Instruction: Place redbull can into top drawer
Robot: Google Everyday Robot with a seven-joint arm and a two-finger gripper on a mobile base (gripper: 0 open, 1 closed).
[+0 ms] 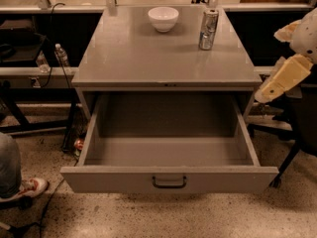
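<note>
The redbull can [208,29], slim and silver, stands upright on the grey cabinet top [148,58] at the back right. The top drawer [109,179] is pulled fully open below it and holds nothing; its dark bar handle [169,182] is centred on the front panel. My gripper [277,81], a cream-coloured piece at the end of the arm, hangs at the right edge of the view, beside the cabinet's right side. It is about level with the can's top, well apart from it, and holds nothing that shows.
A white bowl [163,18] sits on the cabinet top left of the can. A small red can [78,144] lies on the floor left of the drawer. A water bottle [62,55] and cables are at the left, a person's shoe [32,187] at the bottom left.
</note>
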